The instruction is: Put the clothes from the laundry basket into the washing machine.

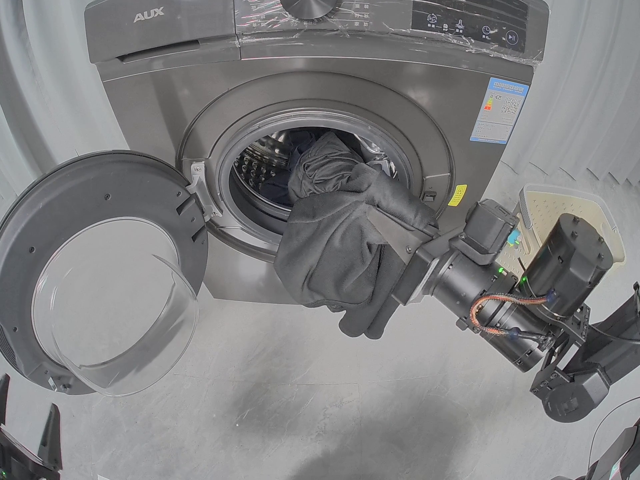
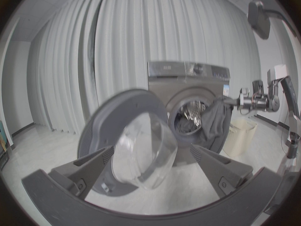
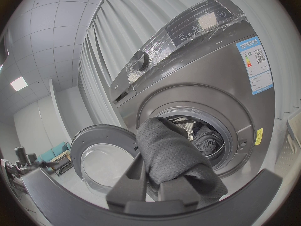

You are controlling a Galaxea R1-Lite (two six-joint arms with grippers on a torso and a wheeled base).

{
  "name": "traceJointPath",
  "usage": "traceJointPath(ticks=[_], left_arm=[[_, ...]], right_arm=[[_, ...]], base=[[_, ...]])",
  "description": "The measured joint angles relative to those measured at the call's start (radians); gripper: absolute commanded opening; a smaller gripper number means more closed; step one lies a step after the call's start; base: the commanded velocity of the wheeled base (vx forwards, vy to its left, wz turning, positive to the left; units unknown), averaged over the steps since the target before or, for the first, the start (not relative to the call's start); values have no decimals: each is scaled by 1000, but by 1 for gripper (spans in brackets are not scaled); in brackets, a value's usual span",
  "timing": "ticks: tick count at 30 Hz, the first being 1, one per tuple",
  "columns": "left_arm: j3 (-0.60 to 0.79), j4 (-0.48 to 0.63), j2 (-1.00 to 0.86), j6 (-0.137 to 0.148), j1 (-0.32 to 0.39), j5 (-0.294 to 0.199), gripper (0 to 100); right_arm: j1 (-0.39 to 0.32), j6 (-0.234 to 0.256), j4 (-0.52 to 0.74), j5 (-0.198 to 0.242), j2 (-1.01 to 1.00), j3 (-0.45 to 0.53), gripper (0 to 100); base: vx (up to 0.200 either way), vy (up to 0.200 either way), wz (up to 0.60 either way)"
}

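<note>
A grey front-loading washing machine [image 1: 167,101] stands with its round door [image 1: 100,268] swung open to the left. A dark grey garment [image 1: 333,248] hangs in front of the drum opening, still outside the drum. My right gripper [image 1: 390,235] is shut on this garment just right of the opening; in the right wrist view its fingers [image 3: 131,182] pinch the cloth [image 3: 169,154]. More dark clothes [image 3: 205,138] lie inside the drum. My left gripper [image 2: 150,154] stands open and empty, low at the left, facing the door [image 2: 125,135].
A cream laundry basket [image 1: 573,211] stands on the floor to the right of the machine, behind my right arm. Pale curtains hang behind the machine. The grey floor in front of the machine is bare.
</note>
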Motion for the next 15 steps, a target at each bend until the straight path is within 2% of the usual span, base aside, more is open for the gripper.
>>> traceJointPath(ticks=[4, 7, 8, 11, 15], left_arm=[[-44, -61, 49, 4, 4, -16, 100], [-56, -87, 128, 3, -22, -70, 100], [-59, -94, 165, -3, -45, -100, 100], [-67, -108, 239, -19, -104, -147, 100], [-90, -160, 384, -38, -180, -191, 100]], right_arm=[[12, 0, 0, -22, 21, -35, 0], [24, 1, -1, -35, 43, -61, 0], [29, 1, -1, -39, 52, -70, 0], [36, 1, 0, -43, 69, -84, 0], [40, -3, 1, -42, 95, -103, 0]], base=[[0, 0, 0], [0, 0, 0], [0, 0, 0], [0, 0, 0], [0, 0, 0]])
